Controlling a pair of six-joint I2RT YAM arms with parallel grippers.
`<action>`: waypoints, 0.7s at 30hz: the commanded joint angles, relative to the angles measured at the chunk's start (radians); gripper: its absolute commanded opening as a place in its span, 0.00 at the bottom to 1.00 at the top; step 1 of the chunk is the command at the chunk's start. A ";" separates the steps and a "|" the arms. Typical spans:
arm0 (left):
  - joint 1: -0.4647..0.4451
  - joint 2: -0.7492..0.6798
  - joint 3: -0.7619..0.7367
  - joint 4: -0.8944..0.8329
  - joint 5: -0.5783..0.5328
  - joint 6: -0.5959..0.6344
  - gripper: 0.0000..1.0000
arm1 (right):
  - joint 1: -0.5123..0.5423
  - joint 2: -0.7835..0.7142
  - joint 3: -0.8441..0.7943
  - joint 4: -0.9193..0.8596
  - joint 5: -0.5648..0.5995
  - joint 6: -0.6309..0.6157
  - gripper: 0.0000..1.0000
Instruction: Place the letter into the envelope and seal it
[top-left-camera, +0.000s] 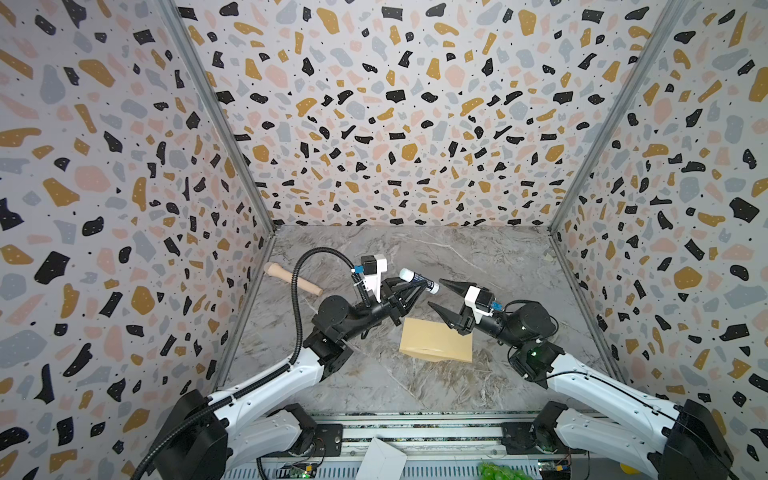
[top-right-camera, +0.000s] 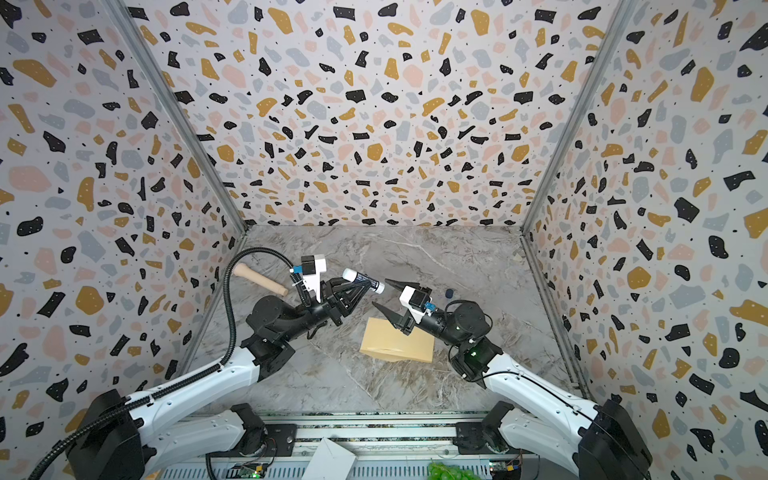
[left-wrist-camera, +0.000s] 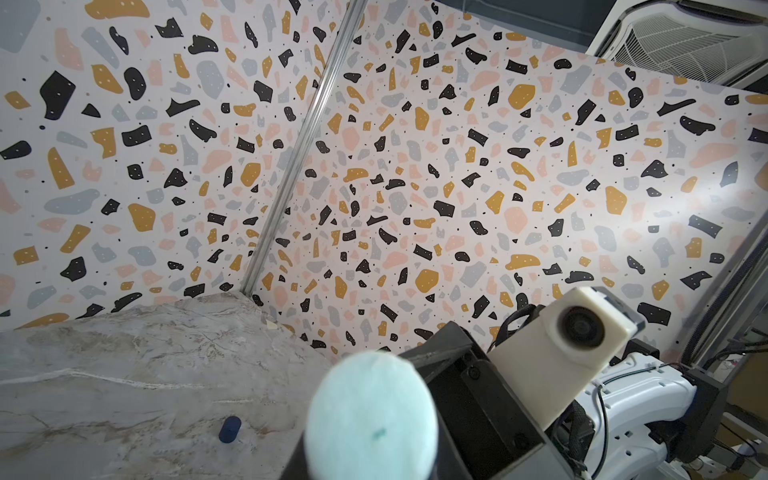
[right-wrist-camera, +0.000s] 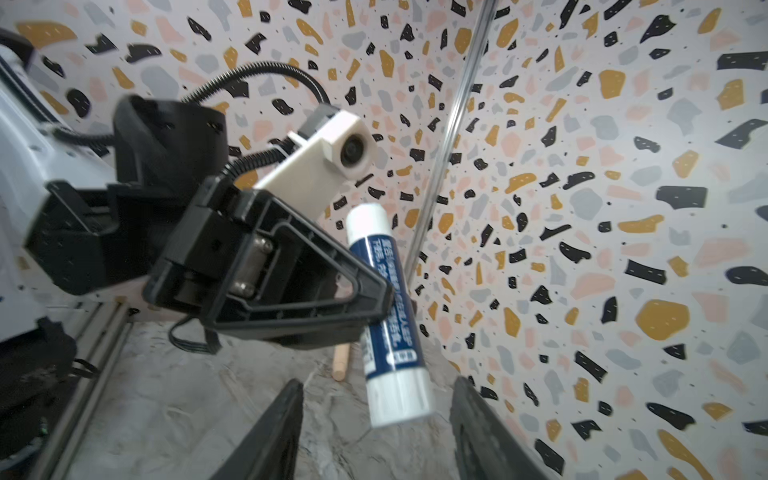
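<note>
Nearest in both top views, on the front rail between the arm bases, lies a white paper piece (top-left-camera: 380, 459), outside of the work. Farther in, the envelope (top-left-camera: 436, 340) lies flat on the marble table (top-left-camera: 374, 386), near the centre. I do not see the letter anywhere, so I judge it is probably inside already. Above the far side of the envelope the left gripper (top-left-camera: 422, 283) is clamped on the blue middle of a glue stick (top-left-camera: 408, 275) held in the air. The right gripper (top-left-camera: 435, 293) faces it with jaws apart and nothing in them. A wooden handle (top-left-camera: 293, 280) lies far left. In a top view a dark blue cap (top-right-camera: 449, 293) lies on the table beyond the right arm. The left wrist view gives a blurred pale green round end of the stick close to the lens. The right wrist view shows the white end of the stick just before the parted jaws. The sealing step seems in hand. Next the right gripper must reach for the white end of the stick while the left gripper holds it. How the flap lies I cannot tell.
</note>
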 joint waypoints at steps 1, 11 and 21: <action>0.004 0.002 0.046 0.012 0.012 0.015 0.00 | 0.010 -0.026 -0.018 0.058 0.123 -0.160 0.57; 0.004 0.027 0.073 -0.009 0.040 -0.002 0.00 | 0.057 -0.014 -0.021 0.075 0.155 -0.268 0.47; 0.004 0.034 0.076 -0.009 0.051 -0.009 0.00 | 0.119 0.042 0.007 0.080 0.229 -0.362 0.29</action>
